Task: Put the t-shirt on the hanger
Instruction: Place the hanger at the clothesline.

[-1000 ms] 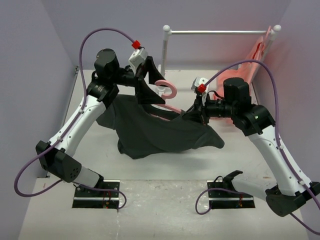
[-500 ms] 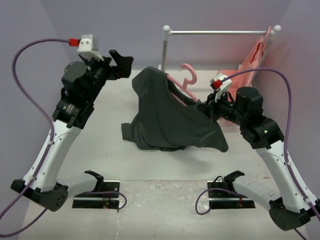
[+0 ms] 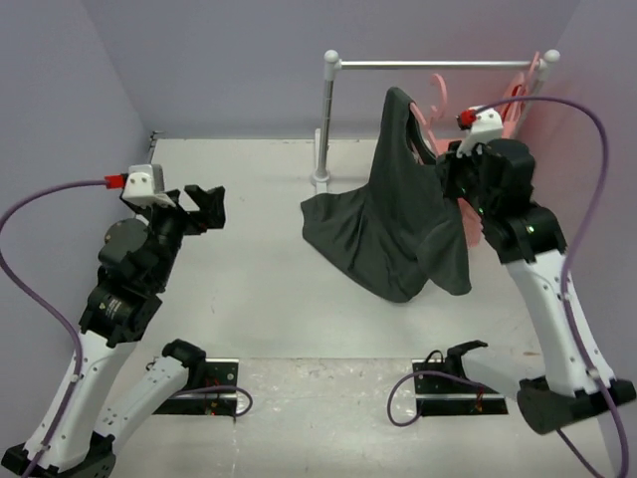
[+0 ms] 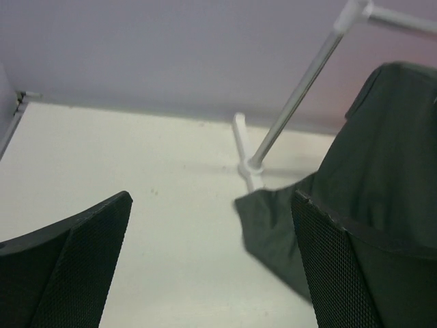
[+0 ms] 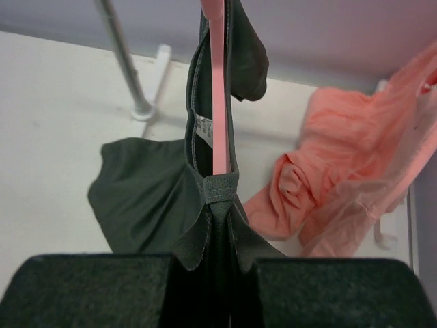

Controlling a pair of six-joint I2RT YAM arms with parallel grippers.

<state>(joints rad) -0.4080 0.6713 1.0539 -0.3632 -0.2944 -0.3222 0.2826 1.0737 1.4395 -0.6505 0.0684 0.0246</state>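
Observation:
The dark charcoal t-shirt [image 3: 398, 214] hangs draped over the pink hanger [image 3: 435, 92], lifted beside the rail, with its hem resting on the table. My right gripper [image 3: 445, 164] is shut on the t-shirt's shoulder with the hanger's arm inside it. The right wrist view shows the hanger [image 5: 220, 102] running up out of the pinched cloth [image 5: 147, 191] at my right gripper [image 5: 220, 256]. My left gripper [image 3: 204, 204] stands open far to the left, holding nothing. In the left wrist view its fingers [image 4: 75, 273] frame bare table, and the t-shirt [image 4: 382, 150] lies beyond.
A white rail [image 3: 438, 65] on a post [image 3: 326, 119] spans the back. A salmon-pink garment [image 3: 521, 100] hangs at its right end and pools on the table [image 5: 341, 171]. Purple walls close in on the left, back and right.
My right arm has carried the t-shirt and hanger back right toward the rail. My left gripper drew away to the left.

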